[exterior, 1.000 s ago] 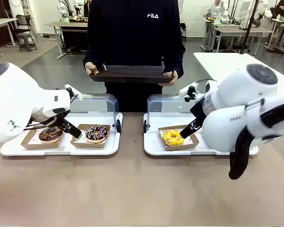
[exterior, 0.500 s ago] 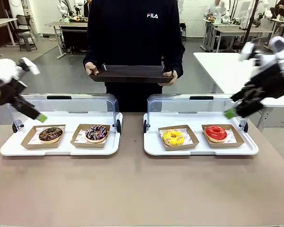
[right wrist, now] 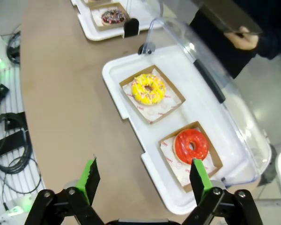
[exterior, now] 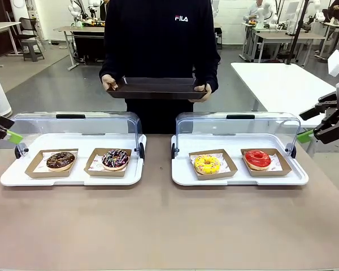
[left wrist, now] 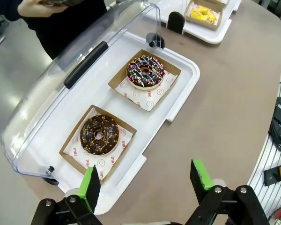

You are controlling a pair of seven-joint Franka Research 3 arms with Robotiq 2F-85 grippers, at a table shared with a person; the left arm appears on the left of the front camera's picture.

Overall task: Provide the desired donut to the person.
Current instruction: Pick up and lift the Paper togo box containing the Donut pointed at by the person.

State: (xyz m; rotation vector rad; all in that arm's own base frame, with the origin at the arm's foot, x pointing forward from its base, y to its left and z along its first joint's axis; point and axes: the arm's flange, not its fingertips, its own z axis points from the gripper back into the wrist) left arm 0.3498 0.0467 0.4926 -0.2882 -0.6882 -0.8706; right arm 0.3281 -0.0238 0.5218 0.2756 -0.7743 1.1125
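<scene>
The person (exterior: 161, 45) stands at the far side holding an empty dark tray (exterior: 157, 88) in both hands. On the left white tray (exterior: 11, 176) lie a chocolate donut (exterior: 60, 160) (left wrist: 99, 135) and a chocolate sprinkled donut (exterior: 115, 158) (left wrist: 145, 72), each in a cardboard box. The right white tray (exterior: 183, 178) carries a yellow donut (exterior: 207, 164) (right wrist: 148, 89) and a red donut (exterior: 257, 158) (right wrist: 191, 146). My left gripper (exterior: 11, 135) (left wrist: 145, 182) hovers open at the left edge. Off the right white tray's end, my right gripper (exterior: 306, 125) (right wrist: 145, 178) hangs open. Both hold nothing.
Clear hinged lids (exterior: 76, 123) (exterior: 237, 123) stand open behind both white trays. The brown table (exterior: 169, 226) is bare in front. Cables (right wrist: 11, 145) lie on a white slatted surface by the table's edge. A white table (exterior: 277, 82) stands at the back right.
Both arms have drawn back from over the donut boxes, outward and upward to the picture's sides, with jaws still open. The person and the donuts have not moved.
</scene>
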